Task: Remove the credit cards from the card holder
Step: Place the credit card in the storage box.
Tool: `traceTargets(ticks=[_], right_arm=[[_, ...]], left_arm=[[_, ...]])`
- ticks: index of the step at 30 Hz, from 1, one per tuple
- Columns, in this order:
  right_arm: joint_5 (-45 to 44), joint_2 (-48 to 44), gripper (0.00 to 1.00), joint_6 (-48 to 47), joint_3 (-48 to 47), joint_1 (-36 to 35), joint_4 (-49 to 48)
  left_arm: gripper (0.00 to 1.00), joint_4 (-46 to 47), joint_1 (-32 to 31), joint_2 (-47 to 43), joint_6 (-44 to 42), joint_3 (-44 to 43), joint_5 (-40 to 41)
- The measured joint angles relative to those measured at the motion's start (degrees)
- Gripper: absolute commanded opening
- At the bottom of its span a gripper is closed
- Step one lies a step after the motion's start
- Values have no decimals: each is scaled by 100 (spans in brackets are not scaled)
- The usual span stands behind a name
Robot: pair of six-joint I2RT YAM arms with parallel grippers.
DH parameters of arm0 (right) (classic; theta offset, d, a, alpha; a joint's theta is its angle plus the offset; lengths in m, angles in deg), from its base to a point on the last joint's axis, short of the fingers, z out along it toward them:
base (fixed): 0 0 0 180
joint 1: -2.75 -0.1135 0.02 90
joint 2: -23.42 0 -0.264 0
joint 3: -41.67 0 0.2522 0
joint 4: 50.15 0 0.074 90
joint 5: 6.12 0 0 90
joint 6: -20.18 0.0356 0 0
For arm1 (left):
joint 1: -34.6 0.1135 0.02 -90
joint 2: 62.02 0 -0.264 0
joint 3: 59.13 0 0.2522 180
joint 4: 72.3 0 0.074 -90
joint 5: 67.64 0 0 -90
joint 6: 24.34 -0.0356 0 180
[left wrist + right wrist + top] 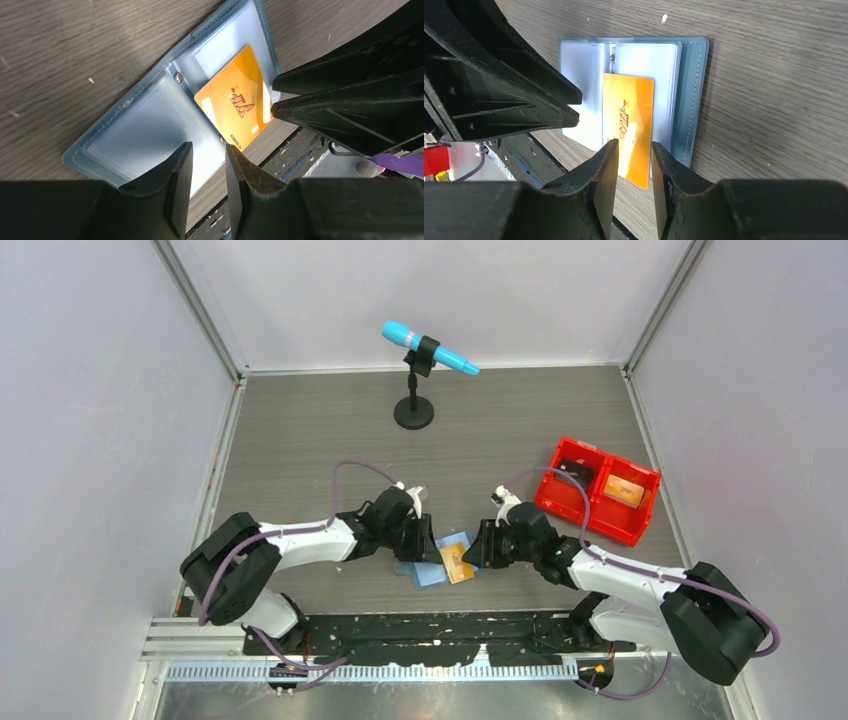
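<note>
The card holder point(430, 577) lies open on the table between both arms, teal with pale blue pockets point(135, 130). An orange-gold credit card point(458, 564) sticks halfway out of one pocket toward the table's near edge point(235, 105). My left gripper point(209, 147) is open with a narrow gap, just above the card holder's other flap at its near edge. My right gripper point(634, 145) is open with a narrow gap, its fingers straddling the free end of the card point(629, 110) without closing on it. The card holder point(689, 100) lies flat. Another card is visible in the red bin.
A red two-compartment bin point(640, 520) stands at the right, holding a flat orange card point(623, 490) and a black item point(575, 468). A blue microphone on a black stand point(414, 390) is at the back. The black base rail point(420, 630) runs just below the card holder.
</note>
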Motion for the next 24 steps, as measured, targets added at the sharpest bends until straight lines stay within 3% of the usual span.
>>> traceTargets(ticks=[16, 24], right_arm=[[129, 535, 39, -179, -39, 28, -319], [184, 638, 38, -133, -20, 37, -498]], left_arm=[[23, 446, 2, 544, 114, -136, -105], [33, 590, 0, 575, 149, -133, -129]])
